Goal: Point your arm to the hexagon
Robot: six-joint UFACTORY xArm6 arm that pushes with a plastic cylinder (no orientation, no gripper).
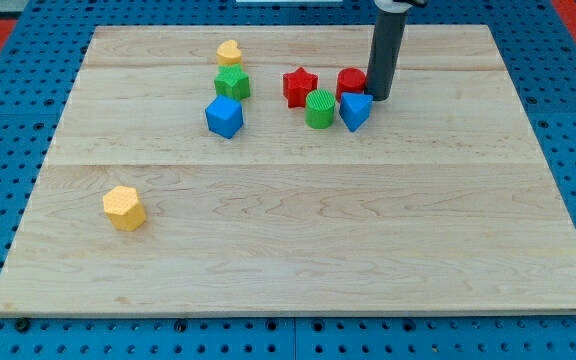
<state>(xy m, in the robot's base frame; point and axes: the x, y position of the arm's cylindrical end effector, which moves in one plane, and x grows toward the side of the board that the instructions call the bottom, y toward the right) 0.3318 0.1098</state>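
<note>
A yellow hexagon block [124,208] lies alone at the view's lower left of the wooden board [298,250]. My tip [379,97] is at the view's upper right, touching or just right of the red cylinder [351,82] and just above the blue triangular block [355,110]. The tip is far from the yellow hexagon, which lies well to the left and lower down.
Near the tip are a green cylinder [320,109] and a red star [299,86]. Further left stand a yellow heart [229,53], a green block [232,83] and a blue cube [224,117]. Blue pegboard surrounds the board.
</note>
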